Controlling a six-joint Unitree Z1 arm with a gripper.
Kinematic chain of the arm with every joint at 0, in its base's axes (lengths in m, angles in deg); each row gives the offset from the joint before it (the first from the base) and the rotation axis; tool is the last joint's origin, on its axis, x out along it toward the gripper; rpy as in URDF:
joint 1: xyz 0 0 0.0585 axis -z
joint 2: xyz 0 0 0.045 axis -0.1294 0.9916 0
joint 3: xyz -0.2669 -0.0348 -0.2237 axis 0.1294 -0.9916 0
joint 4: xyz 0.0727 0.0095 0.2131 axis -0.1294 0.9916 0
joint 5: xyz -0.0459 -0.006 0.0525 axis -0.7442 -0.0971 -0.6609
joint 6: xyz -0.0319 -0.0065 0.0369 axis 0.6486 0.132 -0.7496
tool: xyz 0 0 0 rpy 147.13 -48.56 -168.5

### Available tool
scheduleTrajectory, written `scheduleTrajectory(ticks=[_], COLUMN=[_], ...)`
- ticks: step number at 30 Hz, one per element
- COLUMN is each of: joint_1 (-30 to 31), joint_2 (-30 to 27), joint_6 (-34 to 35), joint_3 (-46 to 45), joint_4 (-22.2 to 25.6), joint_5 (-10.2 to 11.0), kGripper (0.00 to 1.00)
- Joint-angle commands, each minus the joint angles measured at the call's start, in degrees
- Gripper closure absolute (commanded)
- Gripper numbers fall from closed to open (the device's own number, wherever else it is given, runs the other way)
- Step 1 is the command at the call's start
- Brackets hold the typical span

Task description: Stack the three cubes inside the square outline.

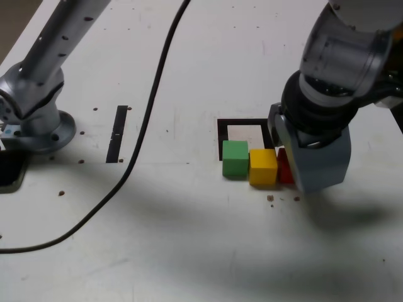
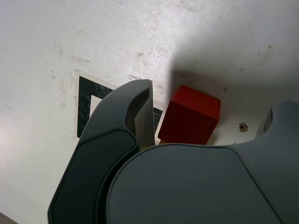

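at the exterior view's right, gripper (image 2: 205, 116) fingers spread around red cube (image 2: 190, 115); centre it before closing, avoiding yellow cube (image 1: 263, 167).

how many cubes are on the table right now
3, in a row along the square outline: green cube at the exterior view's left, yellow cube in the middle, red cube rightmost, partly hidden behind the gripper.

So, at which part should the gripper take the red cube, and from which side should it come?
Probably from above, jaws open, closing on two opposite flat faces of the red cube. In the exterior view the yellow cube sits close against its left side, so the faces toward and away from the square outline look freer.
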Motion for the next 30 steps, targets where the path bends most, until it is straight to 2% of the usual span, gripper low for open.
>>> scheduleTrajectory(ticks=[1, 14, 22, 30], joint_1=[-0.49, -0.93, -0.93, -0.84], joint_2=[0.52, 1.62, 1.42, 1.13], joint_6=[-0.09, -0.09, -0.01, -0.06], joint_3=[0.29, 0.47, -0.42, -1.24], joint_4=[0.10, 0.10, -0.83, -3.40], joint_5=[-0.13, -1.09, -1.52, -1.41], kGripper=[0.12, 0.13, 0.17, 0.35])
